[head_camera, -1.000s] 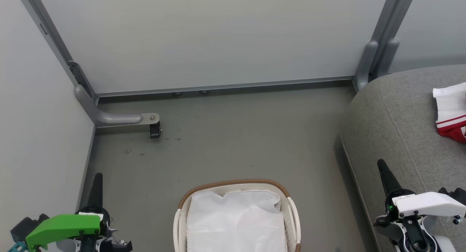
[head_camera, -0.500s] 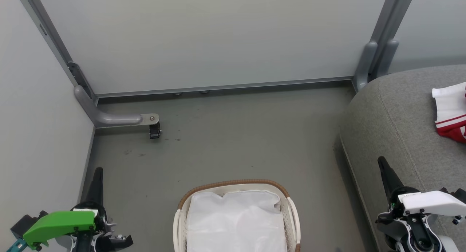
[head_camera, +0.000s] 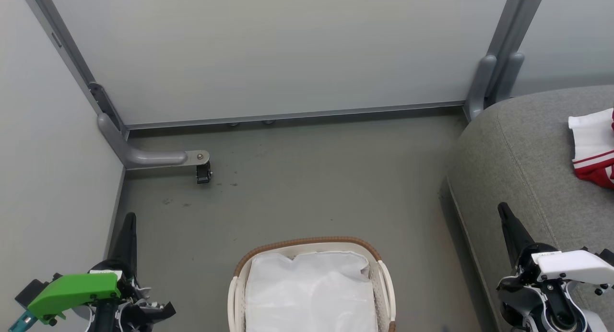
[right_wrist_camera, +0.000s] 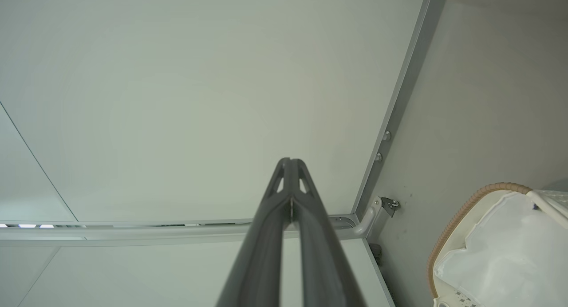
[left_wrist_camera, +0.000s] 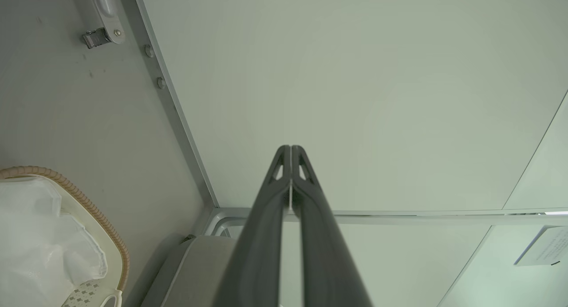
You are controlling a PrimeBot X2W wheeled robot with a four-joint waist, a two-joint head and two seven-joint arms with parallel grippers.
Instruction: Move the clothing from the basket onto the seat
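The red jersey is lying on the grey sofa at the right edge of the head view, showing its white cuff and white stripes; the frame edge is cutting off the rest of it. The sofa is standing on the robot's right, its rounded corner reaching close to the pale partition wall at the back. The laundry basket is sitting on the grey floor at the bottom centre, well apart from the jersey and near the sofa's front. A white cloth liner is spreading across its inside, below the brown woven rim.

The left end effector is rising at the lower left, close to the side wall, with a green cover behind it. Its jaws are standing narrow and gripping nothing. In the left wrist view its fingers are meeting at the tips, pointing at the pale wall.

The right end effector is hovering over the sofa's front edge at the lower right, with a white cover behind it. It is likewise narrow and empty. In the right wrist view its fingers are meeting at the tips.

A small black caster under a grey metal foot is resting on the floor at the back left.
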